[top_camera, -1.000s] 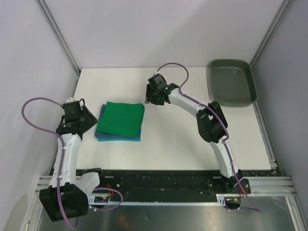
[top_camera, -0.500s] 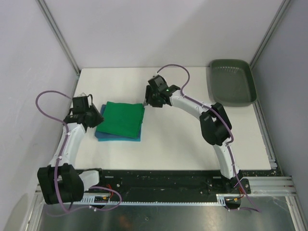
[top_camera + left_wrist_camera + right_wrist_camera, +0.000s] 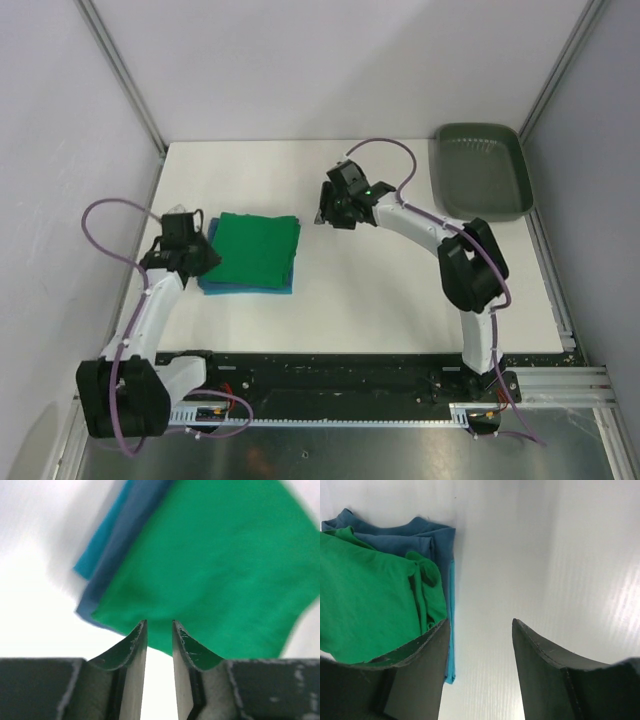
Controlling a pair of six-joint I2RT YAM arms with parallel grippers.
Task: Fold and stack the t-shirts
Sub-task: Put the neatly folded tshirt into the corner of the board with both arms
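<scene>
Left gripper (image 3: 203, 256) sits at the left edge of the shirt stack in the left-centre of the overhead view, its fingers (image 3: 136, 640) parted by only a narrow slot with nothing between them. The right gripper (image 3: 327, 216), mid-frame and just right of the stack, has its jaws wide apart and empty, tips above bare table. The surface is a white table (image 3: 400, 290) enclosed by pale grey walls with metal corner posts. A dark grey-green tray (image 3: 480, 170) lies at the upper right, well apart from the cloth. The emerald green t-shirt (image 3: 255, 248) lies folded on top of the teal blue t-shirt (image 3: 245, 287), whose edge shows along the left and lower sides of the stack. From its base at lower left, the left arm rises straight up the frame and bends its wrist toward the stack. The right arm climbs from the lower right, elbows near the right side, then reaches left and up, wrist angled down toward the table.
</scene>
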